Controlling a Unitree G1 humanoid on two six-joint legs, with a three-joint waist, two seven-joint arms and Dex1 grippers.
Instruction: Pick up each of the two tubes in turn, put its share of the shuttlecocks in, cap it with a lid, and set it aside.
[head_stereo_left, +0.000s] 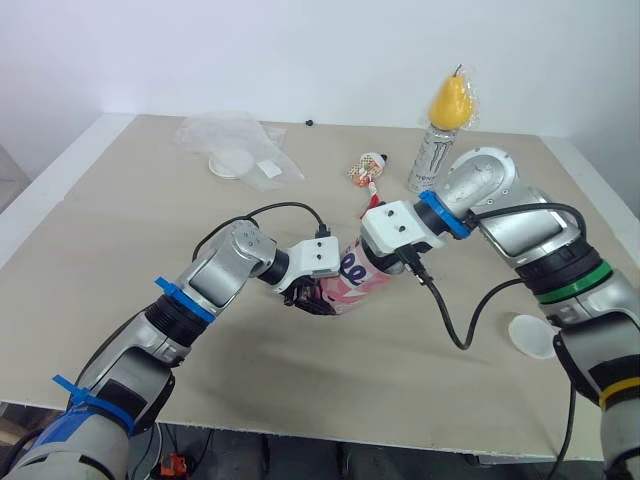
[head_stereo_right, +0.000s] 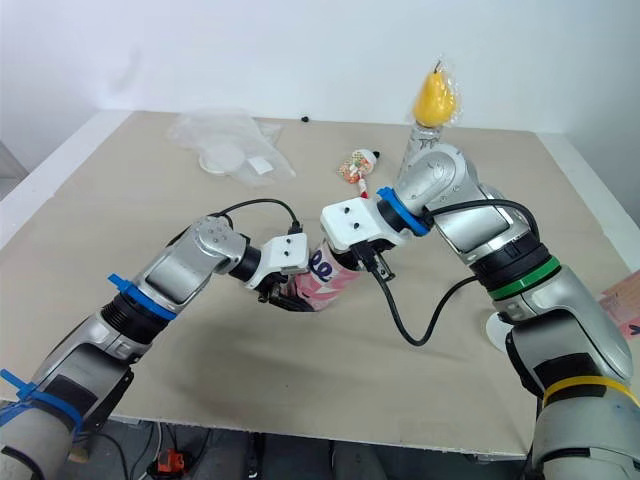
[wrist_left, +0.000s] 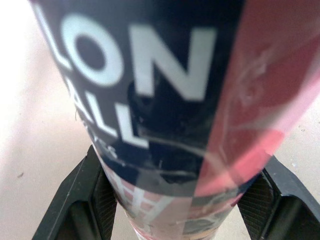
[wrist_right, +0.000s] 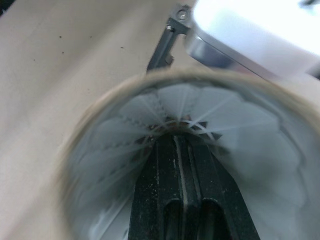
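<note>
A pink and navy tube lies tilted just above the middle of the table, and my left gripper is shut on its lower end. In the left wrist view the black fingers press on both sides of the tube. My right gripper is shut, its two fingers pushed together down inside the tube's open mouth. White shuttlecock feathers ring those fingers inside the tube. From the head, the right wrist's white block sits right at the tube's upper end.
A tall can with a yellow pear-shaped object on top stands at the back right. A crumpled plastic bag lies back left, a small red-white wrapper by the can, and a white lid at the right. A pink object lies at the right table edge.
</note>
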